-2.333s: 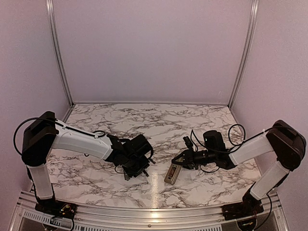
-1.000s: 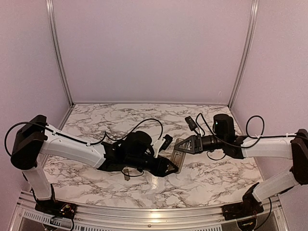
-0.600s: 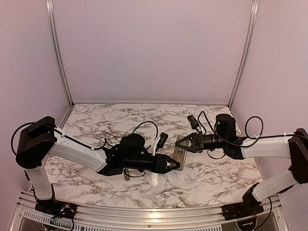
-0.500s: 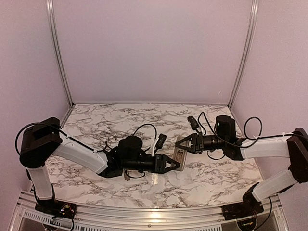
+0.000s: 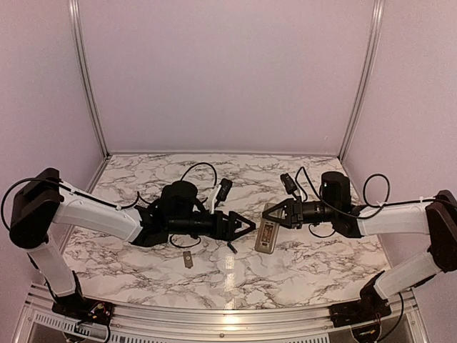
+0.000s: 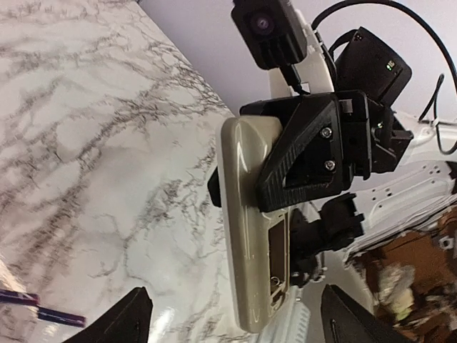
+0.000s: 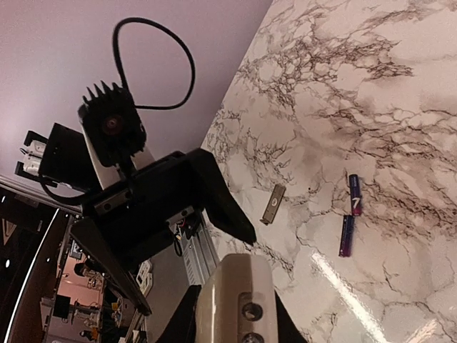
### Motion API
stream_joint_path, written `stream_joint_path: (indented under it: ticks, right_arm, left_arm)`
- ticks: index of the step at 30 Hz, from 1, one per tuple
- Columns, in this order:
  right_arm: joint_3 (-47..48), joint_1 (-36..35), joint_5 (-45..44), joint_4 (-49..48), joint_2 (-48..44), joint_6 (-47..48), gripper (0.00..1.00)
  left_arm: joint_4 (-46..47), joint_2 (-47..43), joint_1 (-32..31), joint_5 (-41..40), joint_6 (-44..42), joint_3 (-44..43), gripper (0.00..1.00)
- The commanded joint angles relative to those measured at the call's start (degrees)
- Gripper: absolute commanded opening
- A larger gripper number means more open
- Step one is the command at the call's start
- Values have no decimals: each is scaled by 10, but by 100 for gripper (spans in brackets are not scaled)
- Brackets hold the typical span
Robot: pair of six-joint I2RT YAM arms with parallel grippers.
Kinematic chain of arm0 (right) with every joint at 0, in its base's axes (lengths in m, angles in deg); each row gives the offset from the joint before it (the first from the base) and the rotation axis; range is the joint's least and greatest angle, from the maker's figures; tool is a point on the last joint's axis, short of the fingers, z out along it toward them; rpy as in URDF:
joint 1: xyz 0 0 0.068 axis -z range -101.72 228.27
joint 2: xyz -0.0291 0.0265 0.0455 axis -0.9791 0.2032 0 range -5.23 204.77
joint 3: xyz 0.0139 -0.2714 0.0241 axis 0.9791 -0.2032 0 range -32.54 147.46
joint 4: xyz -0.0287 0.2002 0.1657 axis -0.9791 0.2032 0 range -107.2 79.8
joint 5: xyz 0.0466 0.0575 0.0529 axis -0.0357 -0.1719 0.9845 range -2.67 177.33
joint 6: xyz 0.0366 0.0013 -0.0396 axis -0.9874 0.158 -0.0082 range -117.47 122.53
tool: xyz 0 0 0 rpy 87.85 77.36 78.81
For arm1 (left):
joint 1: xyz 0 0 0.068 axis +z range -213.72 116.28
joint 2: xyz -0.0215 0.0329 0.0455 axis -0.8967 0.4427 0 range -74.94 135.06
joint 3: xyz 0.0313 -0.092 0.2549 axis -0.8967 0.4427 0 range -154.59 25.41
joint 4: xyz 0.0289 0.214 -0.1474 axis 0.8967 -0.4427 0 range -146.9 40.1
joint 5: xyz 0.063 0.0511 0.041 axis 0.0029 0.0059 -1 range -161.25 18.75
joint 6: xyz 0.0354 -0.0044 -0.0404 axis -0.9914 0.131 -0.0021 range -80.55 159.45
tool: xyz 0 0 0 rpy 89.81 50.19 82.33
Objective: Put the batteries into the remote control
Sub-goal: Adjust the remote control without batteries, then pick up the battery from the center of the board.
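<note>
My right gripper (image 5: 277, 214) is shut on the upper end of the remote control (image 5: 266, 234), holding it above the table. In the left wrist view the remote control (image 6: 246, 236) shows its tan back with the dark recess (image 6: 277, 261) uncovered. The left gripper (image 5: 241, 227) hangs open just left of it, its fingertips (image 6: 132, 321) wide apart and touching nothing. In the right wrist view two purple batteries (image 7: 351, 213) lie on the marble beyond the remote control (image 7: 239, 300). Both batteries show at the left wrist view's lower left corner.
A small tan battery cover (image 5: 187, 259) lies flat on the marble near the front, seen as the cover (image 7: 273, 204) from the right wrist. The left arm's camera and cable (image 5: 223, 189) sit above its gripper. Metal rail (image 5: 228, 314) borders the front edge.
The left gripper has opened and drawn back to the left, away from the remote. The right gripper still holds the remote, which now hangs more steeply.
</note>
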Motion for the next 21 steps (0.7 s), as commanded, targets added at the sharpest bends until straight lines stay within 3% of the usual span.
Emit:
stream_joint_path:
  ticks: [1,4,9,16,21]
  right_arm:
    - [22,22,12,110,-15,65,0]
    - [30,28,18,166,-14,106,0]
    - [34,34,28,199,-4,128,0]
    - [23,46,50,199,6,133,0]
    - [17,60,60,199,3,136,0]
  left_arm:
    - [-374,-79,13,-85,-352,-91,88]
    - [-490,-73,13,-123,-561,-136,85]
    - [-557,-35,13,-124,-769,-167,78]
    - [-704,109,13,-135,-898,-324,48]
    - [-748,169,13,-151,-940,-387,41]
